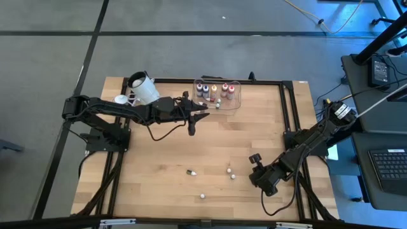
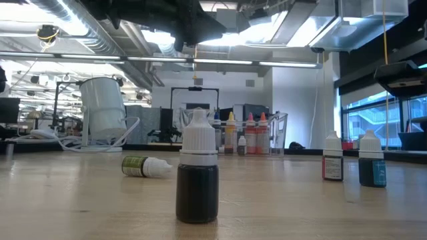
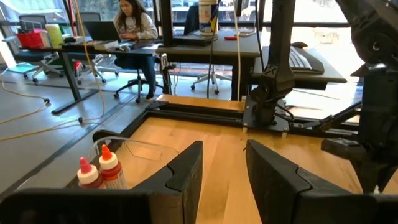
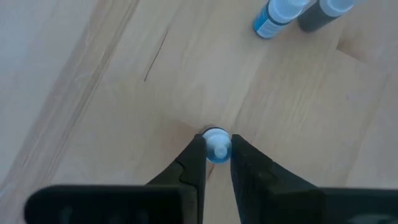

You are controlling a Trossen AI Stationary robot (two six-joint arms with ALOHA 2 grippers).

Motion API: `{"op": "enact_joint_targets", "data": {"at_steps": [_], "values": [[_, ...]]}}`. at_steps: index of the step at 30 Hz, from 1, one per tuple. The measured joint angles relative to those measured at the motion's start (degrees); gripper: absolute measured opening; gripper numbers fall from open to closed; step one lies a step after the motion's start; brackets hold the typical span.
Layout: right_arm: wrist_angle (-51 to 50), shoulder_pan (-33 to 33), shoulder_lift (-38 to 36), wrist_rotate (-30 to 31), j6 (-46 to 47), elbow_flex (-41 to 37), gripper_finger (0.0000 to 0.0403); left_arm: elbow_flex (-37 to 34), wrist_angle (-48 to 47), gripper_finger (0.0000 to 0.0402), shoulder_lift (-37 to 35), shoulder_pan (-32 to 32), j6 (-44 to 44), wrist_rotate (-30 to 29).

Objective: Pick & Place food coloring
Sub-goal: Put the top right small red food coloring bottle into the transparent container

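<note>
the right pincer [image 4: 215, 151] is clenched on the pale cap of a tiny blue food coloring bottle [image 4: 216, 148] that stands upright on the light wooden counter [image 4: 112, 93], near the front right part of it. the grip is only on the narrow cap, at the very tips of the fingers, so i think the bottle can slip out or swing when it is lifted, and a fall can knock the other small bottles near it.

two more tiny bottles, a blue one [image 4: 277, 15] and a dark one [image 4: 323, 11], stand close together further off on the same counter. several bottles with pale caps already stand in the clear rectangular plastic tub [image 1: 218, 93] at the far edge.

the left pincer [image 3: 222, 180] hovers just beside this tub, released and holding nothing. if it stays there, the two arms can meet at the tub.
</note>
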Motion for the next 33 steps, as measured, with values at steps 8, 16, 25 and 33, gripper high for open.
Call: {"op": "enact_joint_targets", "data": {"at_steps": [8, 16, 25, 33], "values": [[-5.6, -2.0, -3.2, 9.6, -5.3, 3.4, 0.0058, 0.0, -0.4, 0.012, 0.0, 0.0, 0.0, 0.1], [-8.8, -13.2, -6.8, 13.8, -19.6, 9.3, 0.0059, 0.0, -2.0, 0.0117, 0.0, 0.0, 0.0, 0.1], [-7.7, -32.6, -9.8, 12.2, -31.7, 14.4, 0.0061, 0.0, -1.9, 0.0119, 0.0, 0.0, 0.0, 0.1], [-7.1, -51.1, -7.2, 2.1, -37.4, 22.3, 0.0063, 0.0, -1.9, 0.012, 0.0, 0.1, 0.0, 0.0]]}}
